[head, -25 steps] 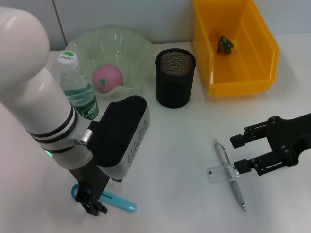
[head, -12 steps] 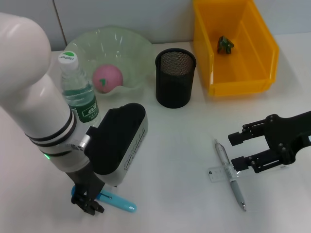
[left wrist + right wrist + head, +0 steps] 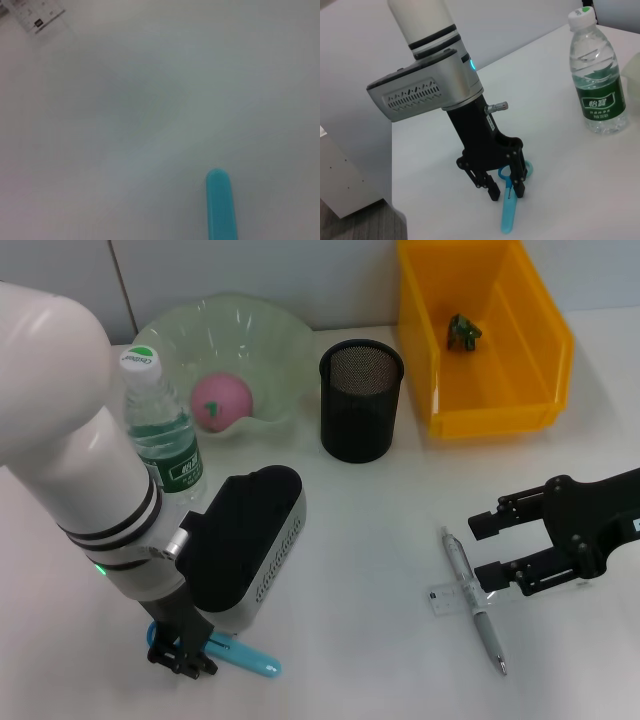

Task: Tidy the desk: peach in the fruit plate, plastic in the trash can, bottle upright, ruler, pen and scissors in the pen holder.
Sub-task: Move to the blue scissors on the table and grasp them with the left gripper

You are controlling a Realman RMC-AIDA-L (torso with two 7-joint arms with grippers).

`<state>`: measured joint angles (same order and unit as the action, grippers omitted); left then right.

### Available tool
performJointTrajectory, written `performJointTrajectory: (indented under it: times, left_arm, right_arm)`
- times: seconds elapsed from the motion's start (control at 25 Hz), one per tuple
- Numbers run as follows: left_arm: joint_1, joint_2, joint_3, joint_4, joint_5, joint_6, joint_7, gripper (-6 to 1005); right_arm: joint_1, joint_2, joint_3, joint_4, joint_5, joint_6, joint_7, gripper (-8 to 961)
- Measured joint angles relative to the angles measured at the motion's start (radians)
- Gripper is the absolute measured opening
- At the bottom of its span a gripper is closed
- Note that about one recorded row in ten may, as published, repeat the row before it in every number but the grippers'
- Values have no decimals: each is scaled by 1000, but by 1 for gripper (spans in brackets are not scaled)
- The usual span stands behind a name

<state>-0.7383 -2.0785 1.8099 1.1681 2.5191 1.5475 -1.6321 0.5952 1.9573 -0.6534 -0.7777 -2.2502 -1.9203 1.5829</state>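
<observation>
My left gripper [image 3: 184, 654] is down at the table's front left, open, its fingers [image 3: 493, 192] straddling the blue scissors [image 3: 243, 659] near the handle rings. The left wrist view catches only the scissors' blue tip [image 3: 220, 205]. My right gripper [image 3: 492, 553] hovers open just right of the pen [image 3: 476, 608], which lies across the clear ruler [image 3: 452, 596]. The bottle [image 3: 162, 428] stands upright. The pink peach [image 3: 220, 400] lies in the green fruit plate [image 3: 275, 335]. A black mesh pen holder [image 3: 361, 405] stands at centre. Green plastic [image 3: 463, 330] lies in the yellow trash can [image 3: 545, 340].
My left arm's white body and grey wrist housing [image 3: 245, 540] hide much of the near-left table. The bottle [image 3: 597, 85] stands close behind the left gripper [image 3: 506, 189]. The ruler's corner [image 3: 37, 15] shows in the left wrist view.
The left arm has shifted slightly and settled lower over the scissors. The right gripper has edged a little left toward the pen and ruler.
</observation>
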Motion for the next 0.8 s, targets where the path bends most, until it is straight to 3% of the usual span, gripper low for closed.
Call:
performJointTrajectory:
  times: [0.8]
  left_arm:
    - [-7, 0, 1, 5, 23, 11, -3, 385]
  right_arm:
    - [2, 2, 0, 0, 2, 10, 1, 737]
